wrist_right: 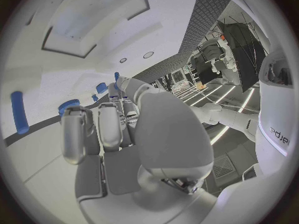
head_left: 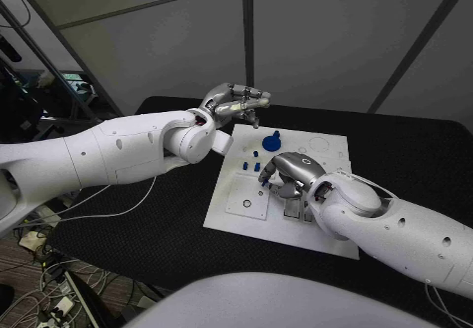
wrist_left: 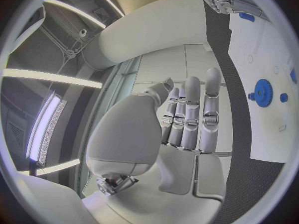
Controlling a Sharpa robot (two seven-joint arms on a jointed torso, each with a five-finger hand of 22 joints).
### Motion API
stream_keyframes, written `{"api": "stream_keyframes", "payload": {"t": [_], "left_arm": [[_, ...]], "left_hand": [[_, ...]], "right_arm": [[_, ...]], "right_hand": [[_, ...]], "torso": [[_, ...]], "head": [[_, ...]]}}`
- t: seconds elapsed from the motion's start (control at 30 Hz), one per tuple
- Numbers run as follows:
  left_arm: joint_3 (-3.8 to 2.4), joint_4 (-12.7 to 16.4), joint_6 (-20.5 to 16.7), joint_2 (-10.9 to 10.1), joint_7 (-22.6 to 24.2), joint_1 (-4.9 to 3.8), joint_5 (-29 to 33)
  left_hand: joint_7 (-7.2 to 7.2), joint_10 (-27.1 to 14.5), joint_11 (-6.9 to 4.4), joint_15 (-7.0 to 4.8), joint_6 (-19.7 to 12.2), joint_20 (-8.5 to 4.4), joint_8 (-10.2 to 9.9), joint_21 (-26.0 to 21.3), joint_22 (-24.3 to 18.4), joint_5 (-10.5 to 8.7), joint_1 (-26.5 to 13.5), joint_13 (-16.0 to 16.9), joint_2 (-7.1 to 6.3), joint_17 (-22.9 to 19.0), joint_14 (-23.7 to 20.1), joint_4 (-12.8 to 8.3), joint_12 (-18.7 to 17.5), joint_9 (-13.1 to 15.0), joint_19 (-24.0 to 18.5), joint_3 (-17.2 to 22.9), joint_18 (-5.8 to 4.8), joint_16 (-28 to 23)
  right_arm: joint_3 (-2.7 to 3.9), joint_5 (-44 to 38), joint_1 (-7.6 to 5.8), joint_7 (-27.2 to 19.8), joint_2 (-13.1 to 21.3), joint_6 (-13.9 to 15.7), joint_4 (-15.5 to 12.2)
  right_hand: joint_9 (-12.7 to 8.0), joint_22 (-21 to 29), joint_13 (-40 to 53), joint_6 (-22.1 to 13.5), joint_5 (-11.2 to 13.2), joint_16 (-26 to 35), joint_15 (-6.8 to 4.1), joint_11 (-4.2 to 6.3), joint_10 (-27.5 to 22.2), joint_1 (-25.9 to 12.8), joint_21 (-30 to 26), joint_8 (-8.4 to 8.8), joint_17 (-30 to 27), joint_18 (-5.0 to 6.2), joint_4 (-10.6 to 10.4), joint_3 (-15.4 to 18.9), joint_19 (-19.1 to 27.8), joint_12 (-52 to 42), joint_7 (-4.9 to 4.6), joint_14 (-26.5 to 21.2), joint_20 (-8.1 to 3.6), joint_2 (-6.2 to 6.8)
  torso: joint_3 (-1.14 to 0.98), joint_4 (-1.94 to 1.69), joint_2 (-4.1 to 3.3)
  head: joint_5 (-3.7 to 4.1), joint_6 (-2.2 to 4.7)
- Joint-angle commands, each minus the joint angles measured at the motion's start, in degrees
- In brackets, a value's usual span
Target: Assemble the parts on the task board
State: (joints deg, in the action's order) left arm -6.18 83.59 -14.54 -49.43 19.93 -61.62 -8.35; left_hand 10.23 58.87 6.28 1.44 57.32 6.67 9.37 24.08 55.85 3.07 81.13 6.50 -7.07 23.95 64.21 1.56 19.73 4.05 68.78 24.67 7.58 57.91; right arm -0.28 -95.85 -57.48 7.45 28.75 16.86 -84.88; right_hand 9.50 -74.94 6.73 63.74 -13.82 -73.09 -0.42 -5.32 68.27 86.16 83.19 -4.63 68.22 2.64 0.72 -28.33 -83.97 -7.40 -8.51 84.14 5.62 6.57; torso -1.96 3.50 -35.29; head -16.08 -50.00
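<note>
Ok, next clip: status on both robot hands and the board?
Left robot hand raised off the white task board, fingers straight, holding nothing. Right robot hand held above board near small blue parts; grasp unclear. Blue gear untouched.

task board sat mid-table, gear stood on its far part, pegs just in front
</note>
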Motion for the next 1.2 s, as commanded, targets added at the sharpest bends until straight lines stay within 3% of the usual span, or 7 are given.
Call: {"api": "stream_keyframes", "payload": {"t": [0.03, 0.57, 1.2], "left_arm": [[-0.05, -0.02, 0.65, 0.08, 0.17, -0.13, 0.17], [-0.04, -0.33, 0.91, 0.26, 0.05, -0.13, 0.17], [-0.03, -0.55, 1.13, 0.44, -0.06, -0.13, 0.17]], "left_hand": [[0.01, -0.26, -0.03, 0.03, -0.45, 0.05, 0.3, -0.21, -0.05, 0.19, 0.13, 0.04, 0.06, -0.08, -0.31, -0.39, 0.34, -0.09, -0.29, 0.0, 2.79, -0.33], [0.03, -0.35, -0.01, 0.05, -0.49, 0.06, 0.31, -0.23, -0.07, 0.19, 0.1, 0.04, 0.05, -0.11, -0.34, -0.4, 0.34, -0.1, -0.31, -0.02, 2.79, -0.34], [0.03, -0.35, -0.01, 0.05, -0.49, 0.06, 0.31, -0.23, -0.07, 0.19, 0.1, 0.04, 0.05, -0.11, -0.34, -0.4, 0.34, -0.1, -0.31, -0.02, 2.79, -0.34]], "right_arm": [[-0.02, 0.07, -0.03, -0.6, -0.14, -1.66, 0.08], [-0.48, 0.07, 0.04, -0.71, -0.37, -3.02, 0.01], [-0.58, 0.07, 0.09, -1.0, -0.48, -3.79, -0.2]], "right_hand": [[-0.06, -9.76, 0.12, -0.29, -0.28, -0.31, 0.01, 0.75, 0.99, -0.1, 0.29, 0.27, 0.08, -0.8, -0.04, -0.38, -2.16, 0.11, -0.29, 2.05, -0.24, -0.06], [-0.08, -9.78, 0.13, -0.36, -0.29, -0.36, 0.05, 0.71, 0.91, -0.22, 0.31, 0.33, 0.13, -0.8, 0.04, -0.48, -2.16, 0.19, -0.34, 2.06, -0.21, -0.08], [-0.09, -9.79, 0.14, -0.36, -0.3, -0.39, 0.06, 0.7, 0.91, -0.28, 0.32, 0.33, 0.15, -0.8, 0.06, -0.51, -2.17, 0.2, -0.35, 2.06, -0.2, -0.09]], "torso": [[0.02, 0.01, -0.03], [0.0, 0.01, -0.01], [0.05, -0.03, 0.04]], "head": [[-0.12, 0.0], [-0.46, 0.0], [-0.68, 0.0]]}}
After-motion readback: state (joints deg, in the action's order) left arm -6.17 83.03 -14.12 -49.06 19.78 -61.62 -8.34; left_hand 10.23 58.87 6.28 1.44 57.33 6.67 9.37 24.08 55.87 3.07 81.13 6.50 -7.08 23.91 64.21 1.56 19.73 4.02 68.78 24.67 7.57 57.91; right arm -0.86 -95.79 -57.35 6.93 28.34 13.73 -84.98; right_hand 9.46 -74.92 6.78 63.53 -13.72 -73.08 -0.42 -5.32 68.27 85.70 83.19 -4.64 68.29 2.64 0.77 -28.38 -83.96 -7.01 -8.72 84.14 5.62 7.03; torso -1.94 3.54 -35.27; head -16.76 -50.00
